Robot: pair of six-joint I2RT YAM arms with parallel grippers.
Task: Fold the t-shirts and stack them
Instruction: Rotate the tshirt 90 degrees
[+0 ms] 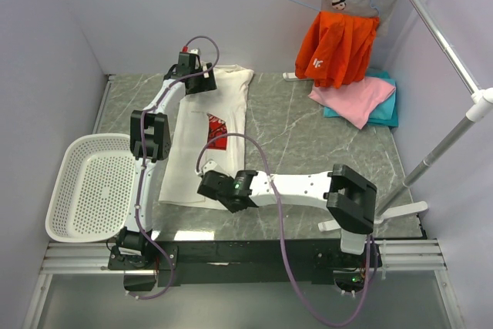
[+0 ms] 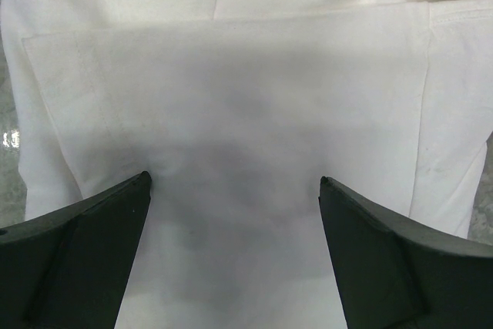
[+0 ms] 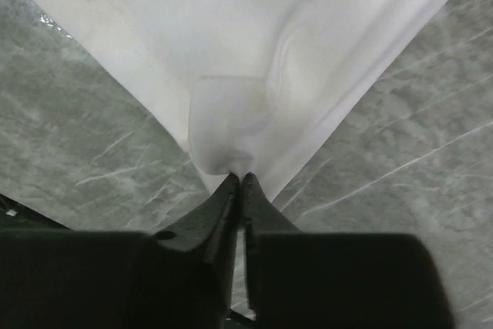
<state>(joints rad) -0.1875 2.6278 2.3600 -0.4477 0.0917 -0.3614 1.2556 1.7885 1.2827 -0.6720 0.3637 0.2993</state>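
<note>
The white t-shirt (image 1: 202, 152) lies folded lengthwise on the table, with a strip of its red print (image 1: 217, 130) showing at the fold. My left gripper (image 1: 199, 78) hovers open over its far end; in the left wrist view (image 2: 235, 182) only white cloth (image 2: 254, 98) shows between the spread fingers (image 2: 108, 221). My right gripper (image 1: 205, 182) is at the shirt's near right corner, shut on a pinched corner of the hem (image 3: 227, 129) in the right wrist view (image 3: 237, 176). The pink shirt (image 1: 350, 98) lies on the teal shirt (image 1: 385, 109) at the back right.
A white perforated basket (image 1: 65, 190) sits at the left edge of the table. An orange garment (image 1: 337, 48) hangs on a hanger at the back right. A white rack pole (image 1: 443, 144) slants across the right side, its foot near the table edge.
</note>
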